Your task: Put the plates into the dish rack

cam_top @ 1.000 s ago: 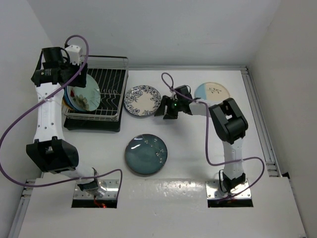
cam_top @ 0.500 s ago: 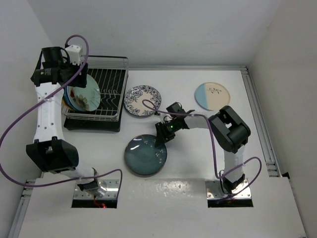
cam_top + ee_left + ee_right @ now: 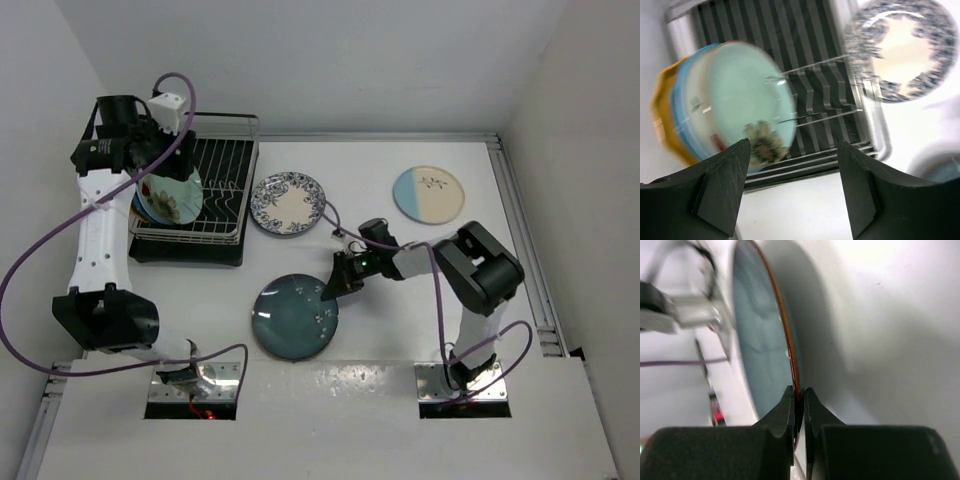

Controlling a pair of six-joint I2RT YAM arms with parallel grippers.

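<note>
White bench (image 3: 400,330) carries the dark teal plate (image 3: 293,315). The right arm reaches low and leftward, and the right tool (image 3: 799,405) is clamped on the plate's far-right rim. The left arm is raised over the dish rack (image 3: 225,165), with the left tool (image 3: 792,145) open above the mint green plate (image 3: 747,100) and yellow plate (image 3: 660,115) standing there. The blue-floral plate (image 3: 288,203) lies just beside the rack, and the blue-and-cream plate (image 3: 428,194) lies well apart.

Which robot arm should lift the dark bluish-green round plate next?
Right. The right gripper is shut on the rim of that dark teal round plate, while the left gripper hangs open over the silver wire dish rack, away from it.
</note>
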